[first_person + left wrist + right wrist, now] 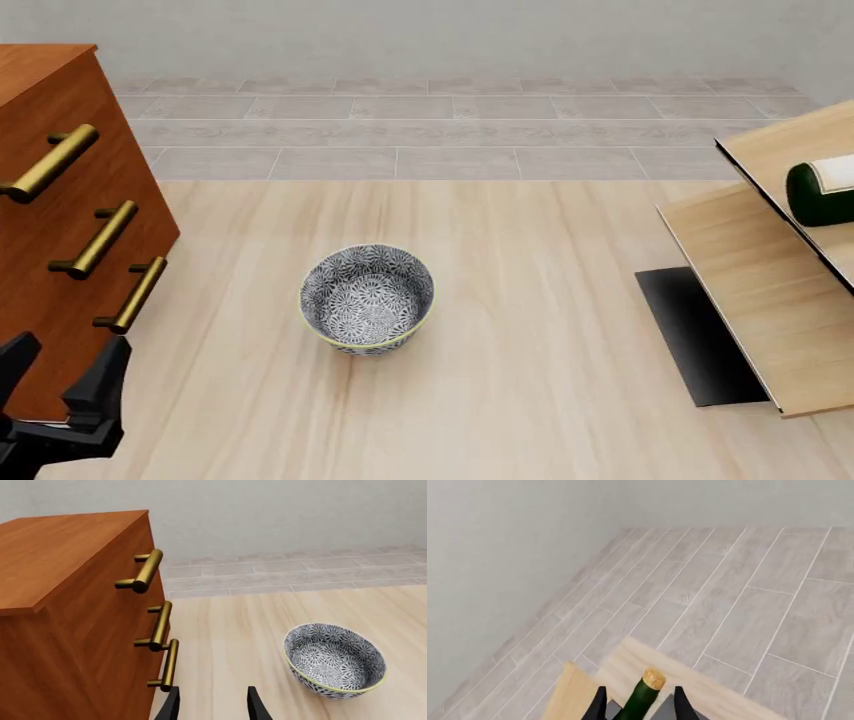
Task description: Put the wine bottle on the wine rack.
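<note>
Reddish-brown cabinet stands far left; the pale wood rack fills the right edge. Your bottle, dark green glass with a white label and tan cork, lies on the rack's upper panel. Your right gripper straddles its neck, fingers apart, contact unclear. Release carelessly and it may roll off the slant. Your left gripper hangs parted, empty, near the patterned bowl.

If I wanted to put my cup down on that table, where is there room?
Between the bowl and the wine rack lies a wide bare stretch; behind the bowl is bare too. The near left is tighter: the left gripper sits beside the drawer cabinet.
</note>
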You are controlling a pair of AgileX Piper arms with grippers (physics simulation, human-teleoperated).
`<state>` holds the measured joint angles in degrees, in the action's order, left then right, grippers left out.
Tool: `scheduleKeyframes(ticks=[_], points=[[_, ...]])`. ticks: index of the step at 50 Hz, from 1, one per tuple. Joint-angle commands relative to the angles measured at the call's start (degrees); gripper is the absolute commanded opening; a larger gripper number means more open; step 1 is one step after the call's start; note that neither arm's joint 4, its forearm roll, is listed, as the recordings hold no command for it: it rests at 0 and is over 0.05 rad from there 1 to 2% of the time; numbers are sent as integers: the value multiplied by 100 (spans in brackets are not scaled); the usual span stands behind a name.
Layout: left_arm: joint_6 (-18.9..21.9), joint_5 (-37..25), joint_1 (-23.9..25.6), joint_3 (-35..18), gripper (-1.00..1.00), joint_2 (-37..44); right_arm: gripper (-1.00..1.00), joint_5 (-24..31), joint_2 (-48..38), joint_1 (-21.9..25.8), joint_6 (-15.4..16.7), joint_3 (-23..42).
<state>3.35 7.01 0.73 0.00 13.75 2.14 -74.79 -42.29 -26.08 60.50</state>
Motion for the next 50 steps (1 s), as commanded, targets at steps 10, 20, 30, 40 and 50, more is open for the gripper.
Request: scheduleKeyframes(ticks=[10, 20, 30, 40, 50], points=[[28, -4, 38, 0, 100, -7, 100, 312, 376, -33, 101, 182], [21, 9, 57, 0, 100, 2, 100, 500, 622, 15, 128, 288], [25, 55, 50, 0, 100, 46, 100, 558, 762, 72, 153, 269], [12, 99, 66, 0, 100, 81, 100, 605, 1003, 189, 167, 177], [8, 24, 47, 0, 100, -7, 100, 677, 1272, 278, 238, 50]])
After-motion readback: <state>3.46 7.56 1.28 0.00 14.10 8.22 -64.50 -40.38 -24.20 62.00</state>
